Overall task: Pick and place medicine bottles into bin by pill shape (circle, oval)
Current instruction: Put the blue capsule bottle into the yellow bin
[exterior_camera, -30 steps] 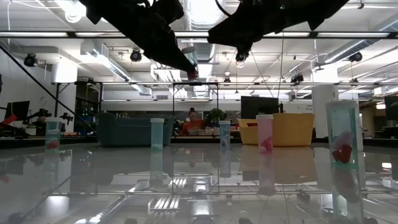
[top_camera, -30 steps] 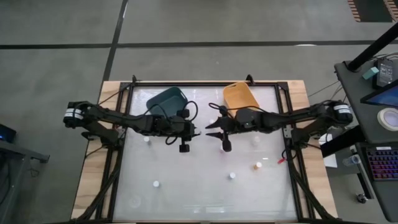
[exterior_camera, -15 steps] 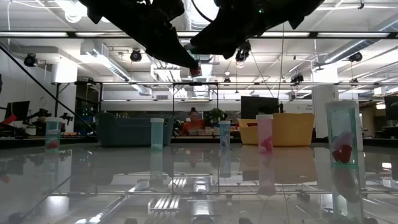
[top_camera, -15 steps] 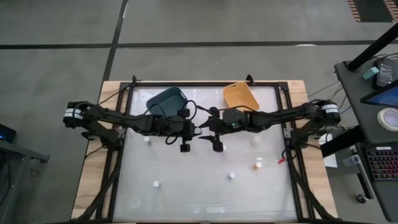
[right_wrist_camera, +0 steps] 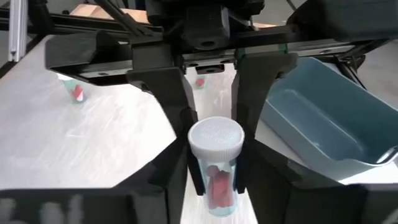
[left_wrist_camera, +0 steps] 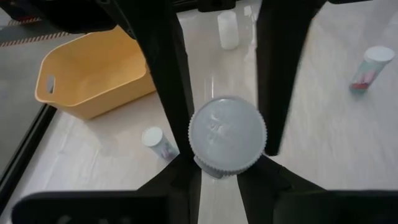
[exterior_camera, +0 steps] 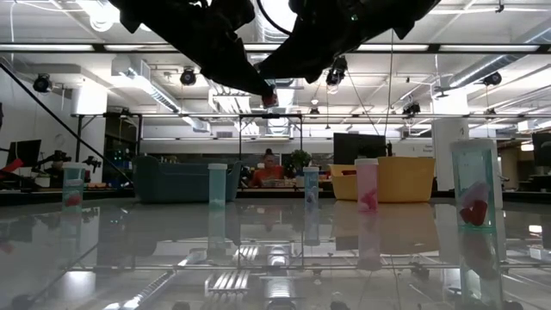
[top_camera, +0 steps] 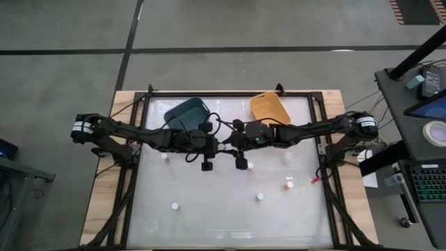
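Both arms stretch level over table (top_camera: 209,209) centre — left gripper (top_camera: 217,145) and right gripper (top_camera: 226,145), jaws clamping one medicine bottle (right_wrist_camera: 214,155), nose to nose.

We can spot a small red scrap (top_camera: 315,180) near the table's (top_camera: 209,223) right edge. Off beside the table sits a desk with a keyboard (top_camera: 426,183) and a tape roll (top_camera: 436,132). A person (exterior_camera: 269,169) sits way back in the room.
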